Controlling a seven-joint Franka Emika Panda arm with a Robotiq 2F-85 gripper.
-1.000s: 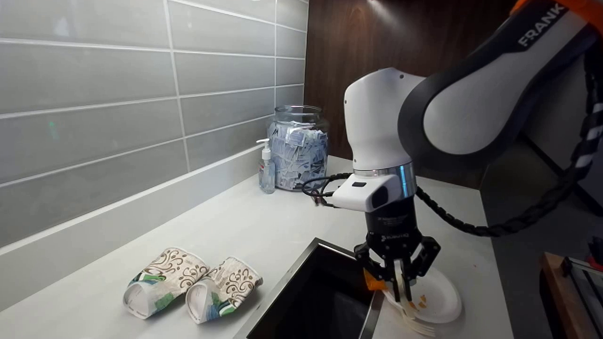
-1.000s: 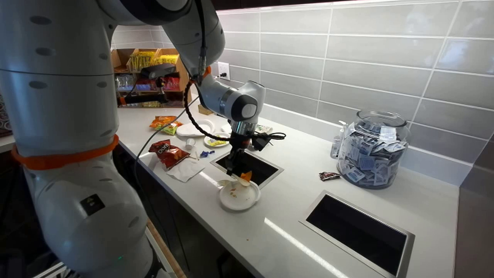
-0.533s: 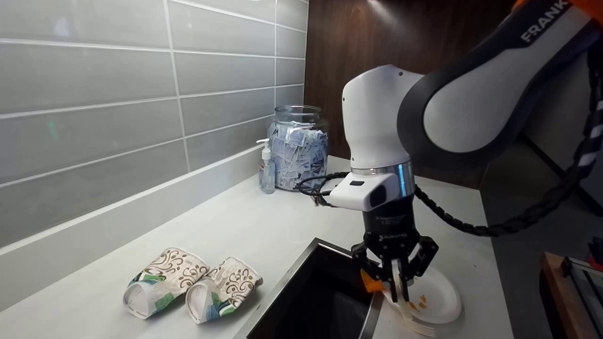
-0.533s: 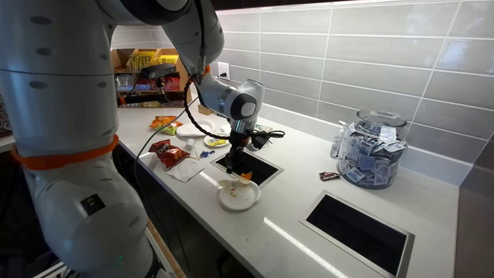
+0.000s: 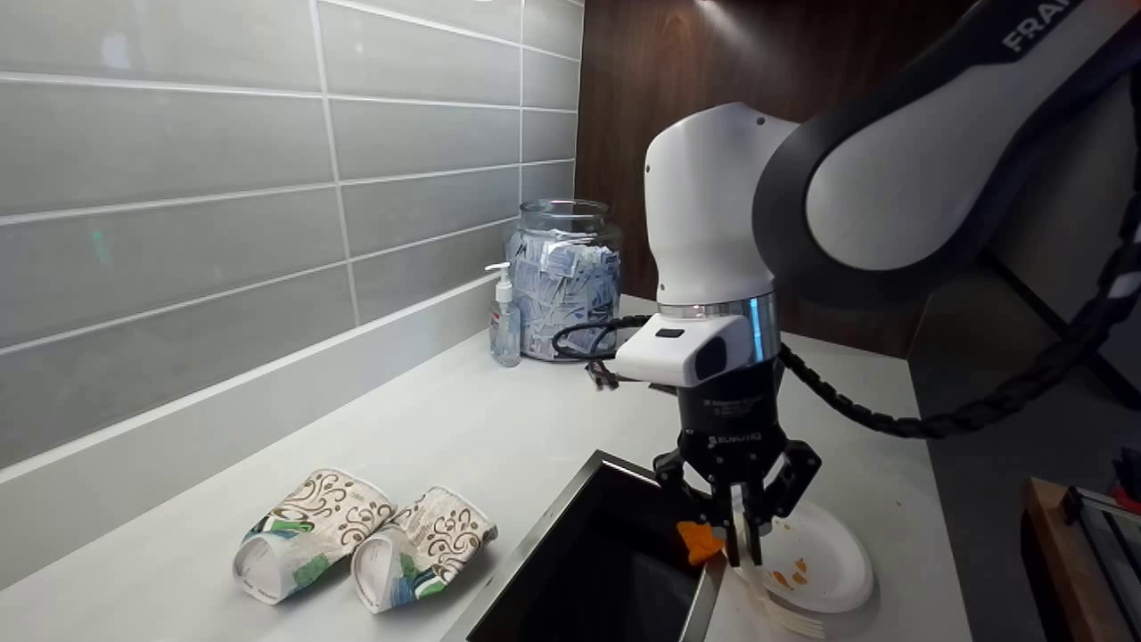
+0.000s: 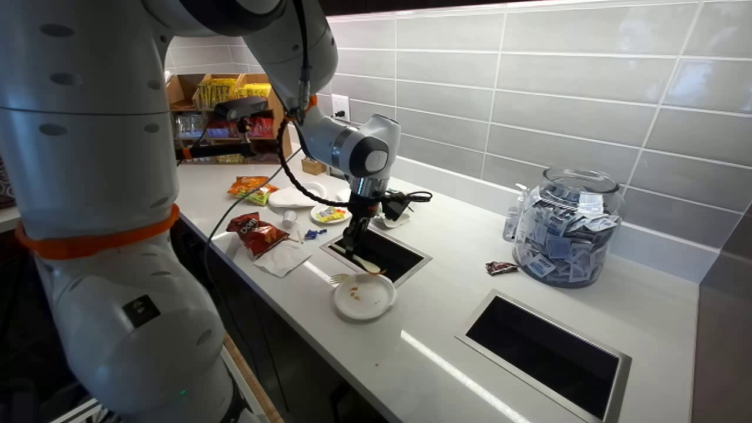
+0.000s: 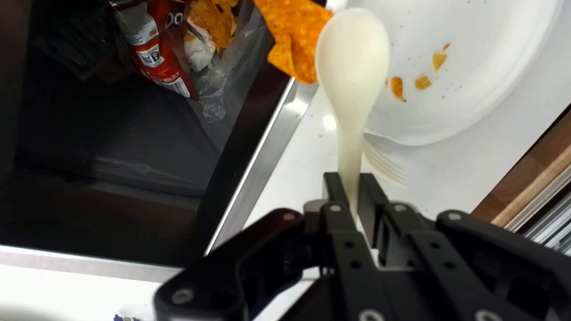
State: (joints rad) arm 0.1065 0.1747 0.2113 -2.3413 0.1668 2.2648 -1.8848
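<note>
Cream spoon [image 7: 352, 58] held at the rim of one crumbed plate [image 7: 464, 104]

Two black fingers [image 7: 374, 198] pinch the single spoon by its handle. Its bowl points away from them and, in the wrist view, overlaps the plate's rim. One large orange chip [image 7: 296, 26] shows along the bowl's side, outward from the plate's middle; whether chip and spoon touch, I cannot tell. One fork [image 7: 384, 166] lies on the desk [image 6: 435, 305] just beside the plate, its handle mostly hidden. On the plate sit three larger orange crumbs [image 7: 397, 87] among tiny specks.

Of two metal-framed cut-outs in the desk, the near cut-out [image 7: 271, 151] is right next to the plate and has one red bag [image 7: 160, 62] and some crumpled clear plastic [image 7: 214, 93] inside; the far cut-out [image 6: 618, 382] lies well apart from the plate. Across the near cut-out from the plate, two crumpled paper cups [image 5: 312, 535] lie on their sides.

Beyond the fork side of the plate, an exterior view shows one dark-red snack bag [image 6: 255, 234], one orange-and-green bag [image 6: 251, 189], one white napkin [image 6: 282, 258], one small white cup [image 6: 289, 219] and one blue wrapper [image 6: 315, 233]. Well away from the plate stand one glass jar [image 6: 567, 235] of packets and one pump bottle [image 6: 513, 217], with one brown-red wrapper [image 6: 501, 268] nearer the plate.
</note>
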